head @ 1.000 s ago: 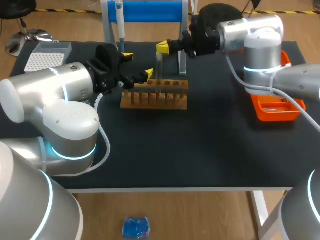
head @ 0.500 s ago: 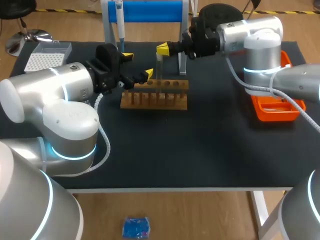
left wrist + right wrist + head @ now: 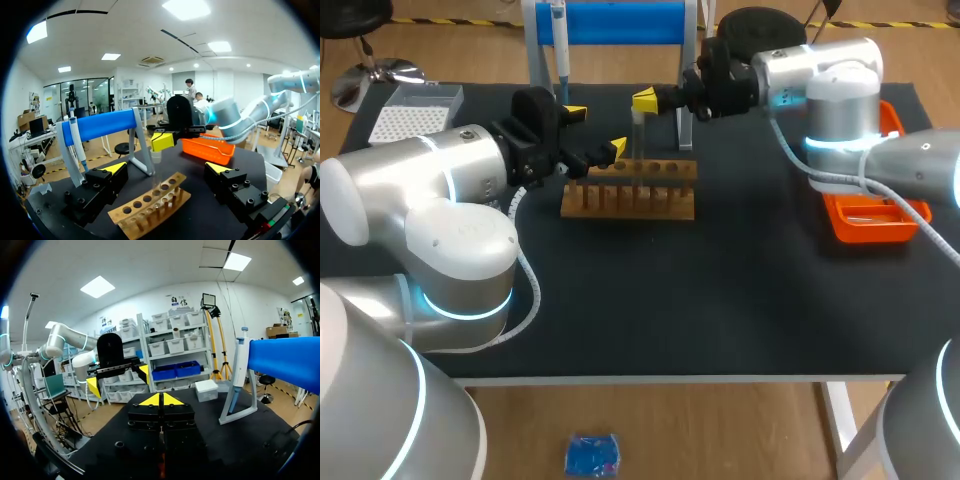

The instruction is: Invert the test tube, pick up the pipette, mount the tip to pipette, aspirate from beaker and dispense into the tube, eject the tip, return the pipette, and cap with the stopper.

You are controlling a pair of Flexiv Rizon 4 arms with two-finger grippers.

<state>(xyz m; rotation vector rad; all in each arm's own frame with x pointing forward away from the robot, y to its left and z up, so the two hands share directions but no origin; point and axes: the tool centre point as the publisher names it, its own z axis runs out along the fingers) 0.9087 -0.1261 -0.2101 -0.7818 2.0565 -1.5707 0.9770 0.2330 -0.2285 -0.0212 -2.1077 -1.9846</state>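
Glass, likely light, slick and brittle: the right gripper (image 3: 645,98) is shut and empty just above the test tube's top, tube standing below its fingers in the rack (image 3: 630,198), left gripper (image 3: 596,130) open alongside.

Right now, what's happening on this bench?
The right hand is shut and empty just above the top of the test tube, which stands upright with its lower end at the wooden rack. The left hand is open by the rack's left end and holds nothing. The pipette hangs on the blue stand, not yet picked up.
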